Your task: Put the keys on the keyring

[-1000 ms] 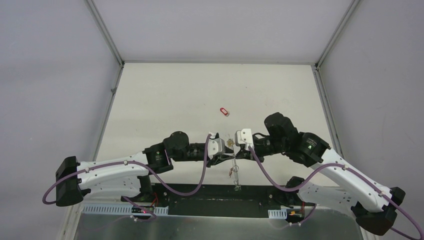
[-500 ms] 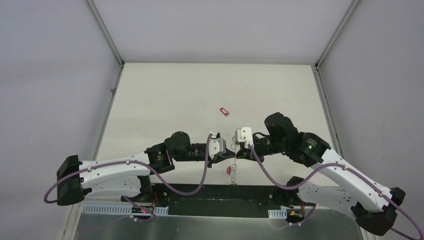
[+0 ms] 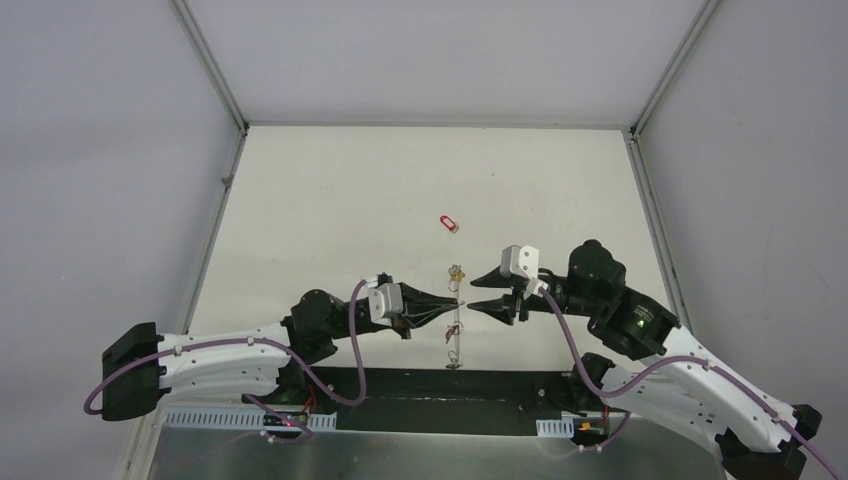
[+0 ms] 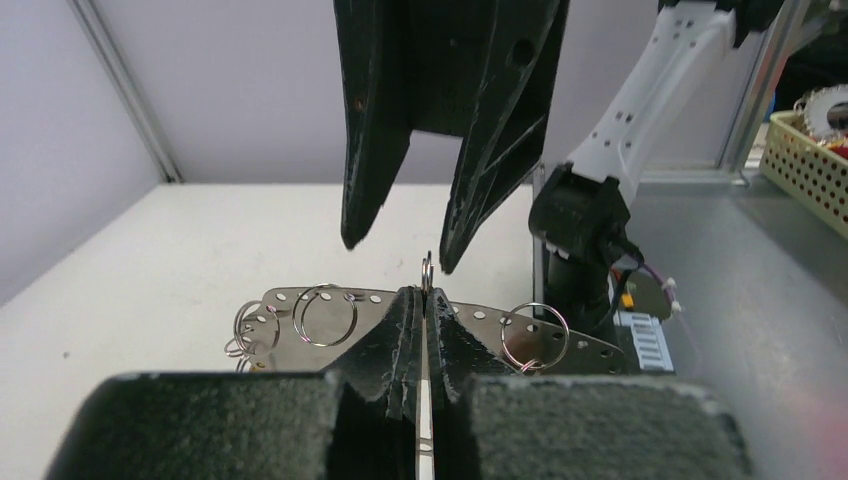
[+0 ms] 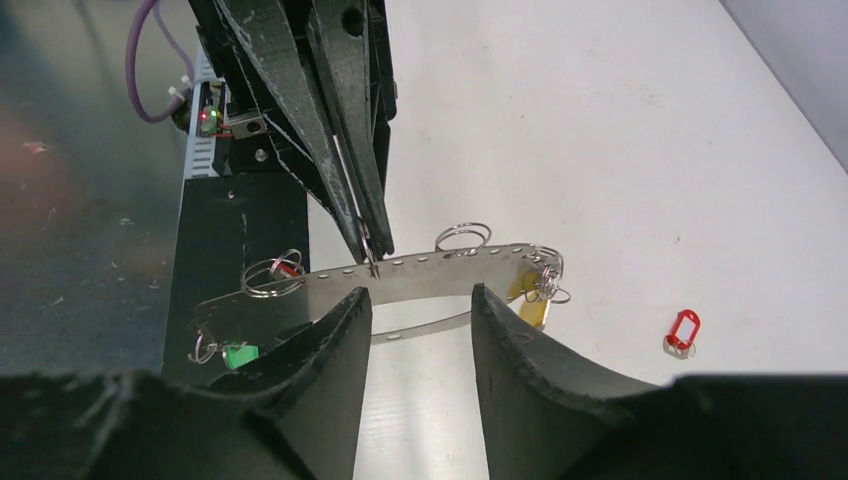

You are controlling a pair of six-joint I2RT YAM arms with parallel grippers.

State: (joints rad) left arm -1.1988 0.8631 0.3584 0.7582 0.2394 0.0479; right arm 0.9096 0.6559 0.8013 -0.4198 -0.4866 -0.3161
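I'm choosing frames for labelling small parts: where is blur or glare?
Top external: evenly lit, no glare, red tag tiny. Left wrist: own fingers soft near the lens, perforated strip sharp. Right wrist: near fingers blurred, strip sharp.

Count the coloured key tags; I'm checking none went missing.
4: red tag loose on the table; yellow tag at the perforated strip's far end; second red tag and green tag near its other end. More may be hidden.

- Left of perforated strip [image 5: 430,275]: left pincer [image 4: 426,300], clamped shut on it, blocks approach.
- Right of strip: right pincer [image 3: 471,292], jaws parted, near.
- Beyond strip: open bench [image 3: 350,200], one red-tagged key [image 3: 449,222].
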